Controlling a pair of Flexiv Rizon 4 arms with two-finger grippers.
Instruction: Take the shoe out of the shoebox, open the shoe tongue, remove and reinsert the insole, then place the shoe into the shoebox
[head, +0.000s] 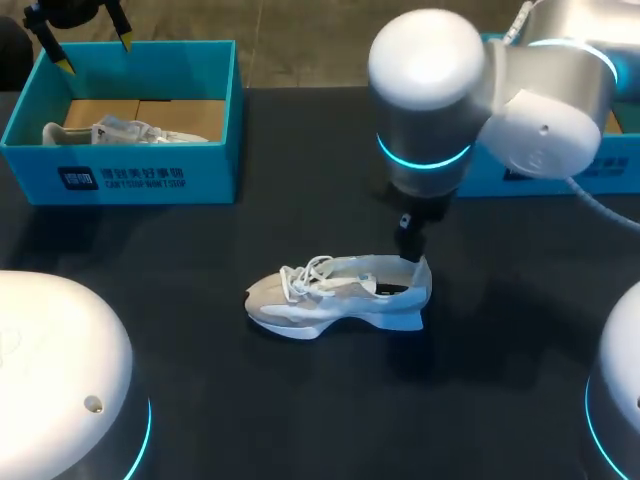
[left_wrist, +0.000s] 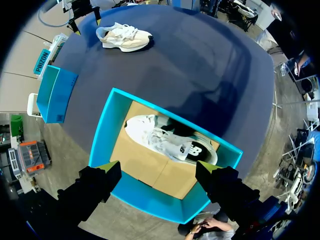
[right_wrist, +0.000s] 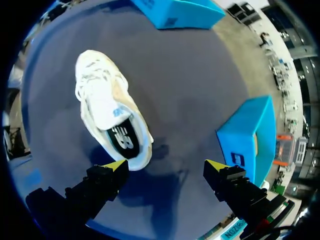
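Now, shoe (head: 335, 293): bench (head: 520, 400) middle, on sole.
Right gripper (right_wrist: 167, 167): spread, apparently just above heel (right_wrist: 135, 155).
Left gripper (left_wrist: 157, 169): spread over shoebox (head: 120, 180), far-left corner; second shoe (left_wrist: 165, 140) inside.

left gripper (left_wrist: 157, 170) and right gripper (right_wrist: 165, 165) both downward, fingers (right_wrist: 105, 177) of each wide apart

Shoes, two: one white shoe (head: 340, 292) out on the table (head: 200, 350), and a second white shoe (head: 125, 131) lying in a box. Shoeboxes, two, both blue: the left box (head: 130, 178), which holds that second shoe, and the right box (head: 622, 165), mostly hidden behind my right arm (head: 450, 90) in the head view. Grippers, two: the left gripper (left_wrist: 156, 172) and the right gripper (right_wrist: 166, 167), each with two fingers, four yellow fingertips (right_wrist: 116, 166) in all; tables, one, dark-topped.
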